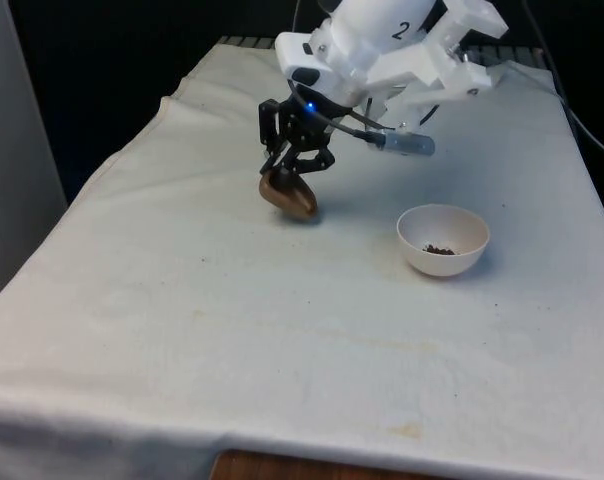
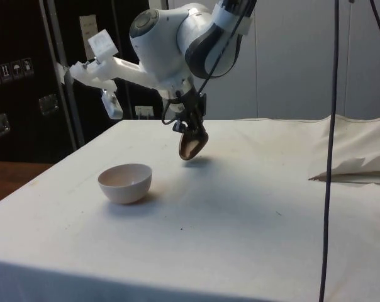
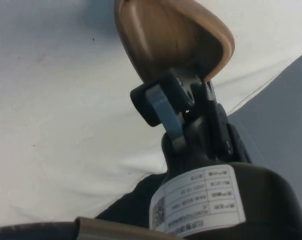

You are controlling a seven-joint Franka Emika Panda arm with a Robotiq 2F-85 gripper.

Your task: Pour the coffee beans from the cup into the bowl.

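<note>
Readable text: almost none

A white printed label (image 3: 198,202) with a small code square sits on the dark body behind the fingers (image 3: 163,107); its lines are too small to read.

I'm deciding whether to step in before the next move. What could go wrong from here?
1. The gripper holds the wooden cup tilted just above the cloth, apart from the bowl; any beans left inside could spill onto the cloth.
2. The grip is on the cup's rim alone, so the cup might slip or twist as it is set down.
3. Released while tilted, the cup could tip over and roll.
</note>
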